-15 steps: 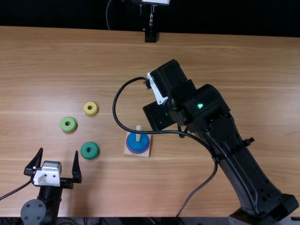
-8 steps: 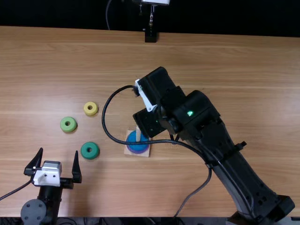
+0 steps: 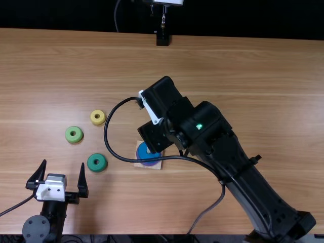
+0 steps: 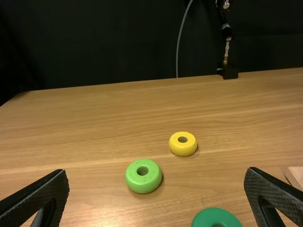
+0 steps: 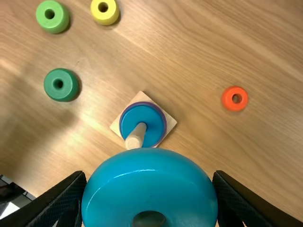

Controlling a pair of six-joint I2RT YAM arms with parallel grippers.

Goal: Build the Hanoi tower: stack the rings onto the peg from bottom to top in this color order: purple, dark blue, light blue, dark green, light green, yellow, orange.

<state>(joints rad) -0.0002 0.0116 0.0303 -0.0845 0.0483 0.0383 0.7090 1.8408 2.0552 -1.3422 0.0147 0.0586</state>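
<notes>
Sliding toward top-view eight o'clock, my right gripper (image 3: 154, 135) clamps the light blue ring (image 5: 150, 182), left gripper (image 3: 64, 162) spread wide.

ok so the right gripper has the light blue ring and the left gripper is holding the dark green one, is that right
Not quite: the left gripper holds nothing. The top view shows its fingers apart and the dark green ring lying on the table. The right gripper does have the light blue ring.
</notes>
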